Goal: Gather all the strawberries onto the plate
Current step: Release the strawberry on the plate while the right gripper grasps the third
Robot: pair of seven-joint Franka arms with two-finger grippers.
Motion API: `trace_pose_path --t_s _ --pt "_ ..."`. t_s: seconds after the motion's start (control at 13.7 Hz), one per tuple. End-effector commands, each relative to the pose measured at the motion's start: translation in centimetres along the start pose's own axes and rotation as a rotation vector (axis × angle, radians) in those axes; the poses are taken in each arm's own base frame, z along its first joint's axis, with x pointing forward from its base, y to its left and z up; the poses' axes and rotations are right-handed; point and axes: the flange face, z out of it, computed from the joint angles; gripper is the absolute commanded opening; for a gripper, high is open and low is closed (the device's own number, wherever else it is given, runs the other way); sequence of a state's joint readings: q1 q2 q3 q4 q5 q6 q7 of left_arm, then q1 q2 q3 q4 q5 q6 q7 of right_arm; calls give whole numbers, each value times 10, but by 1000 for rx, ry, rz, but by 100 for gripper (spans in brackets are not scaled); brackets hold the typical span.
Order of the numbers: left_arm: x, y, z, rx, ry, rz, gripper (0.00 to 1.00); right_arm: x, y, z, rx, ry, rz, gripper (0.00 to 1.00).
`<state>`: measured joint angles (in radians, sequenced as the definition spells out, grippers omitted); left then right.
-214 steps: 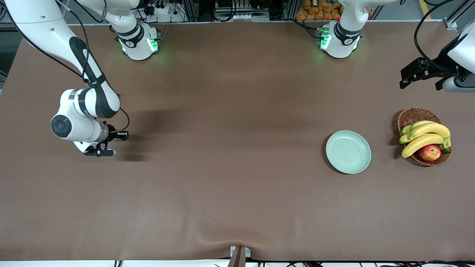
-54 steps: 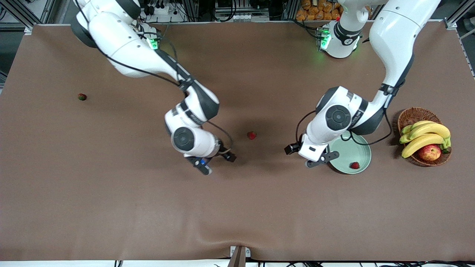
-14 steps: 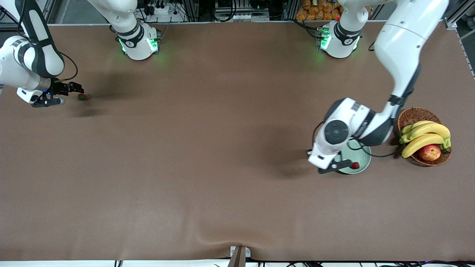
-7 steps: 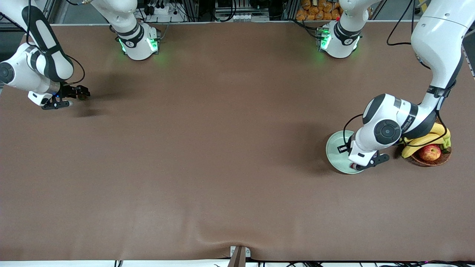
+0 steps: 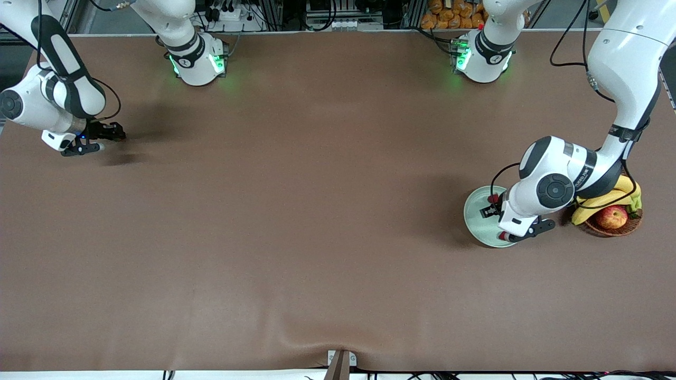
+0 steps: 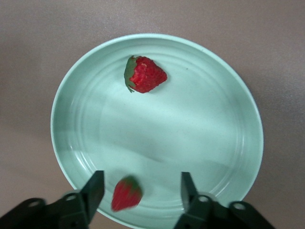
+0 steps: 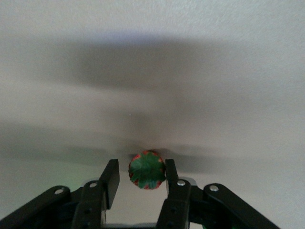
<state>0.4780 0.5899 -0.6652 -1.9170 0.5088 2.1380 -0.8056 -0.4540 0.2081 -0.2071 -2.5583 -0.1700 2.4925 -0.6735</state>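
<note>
Two strawberries [image 6: 145, 75] are seen on the mint-green plate [image 6: 238, 114] beneath the spread left end effector [image 6: 139, 191], while a third [image 7: 147, 170] is between the right end effector's closing fingers at the surface [image 5: 317, 211].

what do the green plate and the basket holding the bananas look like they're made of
The plate: probably glazed ceramic or glossy melamine; its pale mint surface is smooth, with soft sheen and faint concentric rings. Which of the two, the look leaves open.
The basket: apparently woven wicker or rattan, matte brown, though little of it shows under the left arm.
</note>
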Motion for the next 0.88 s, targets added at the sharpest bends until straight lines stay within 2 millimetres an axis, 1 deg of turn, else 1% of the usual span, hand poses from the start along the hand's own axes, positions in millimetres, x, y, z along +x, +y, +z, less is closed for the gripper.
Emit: trace_pose_path --t_s 0.0,0.15,0.22,0.29,0.37,0.44,0.58,0.66,0.73,0.8 --pt "-4 6 -11 -2 32 26 100 -4 11 6 -36 47 -111 0" --pt "-13 22 -19 -14 40 43 100 -1 12 1 -36 47 -101 0" --pt "-18 30 -22 -21 43 55 100 2 12 -6 -18 28 -96 0" --pt "-23 39 -28 -32 48 65 100 12 11 -20 2 0 -104 0" --pt "-29 49 -33 -42 50 61 100 30 8 -41 17 -10 -104 0" --pt "-36 60 -36 -51 52 60 100 57 1 -69 39 4 -113 0" --pt "-48 82 -42 -58 61 63 100 95 -13 -115 73 22 -128 0" --pt "-52 91 -45 -62 66 56 100 111 -22 -134 69 30 -132 0" --pt "-56 101 -47 -66 67 49 100 127 -37 -152 65 40 -113 0" --pt "-59 108 -47 -70 67 45 100 143 -55 -165 63 51 -95 0"
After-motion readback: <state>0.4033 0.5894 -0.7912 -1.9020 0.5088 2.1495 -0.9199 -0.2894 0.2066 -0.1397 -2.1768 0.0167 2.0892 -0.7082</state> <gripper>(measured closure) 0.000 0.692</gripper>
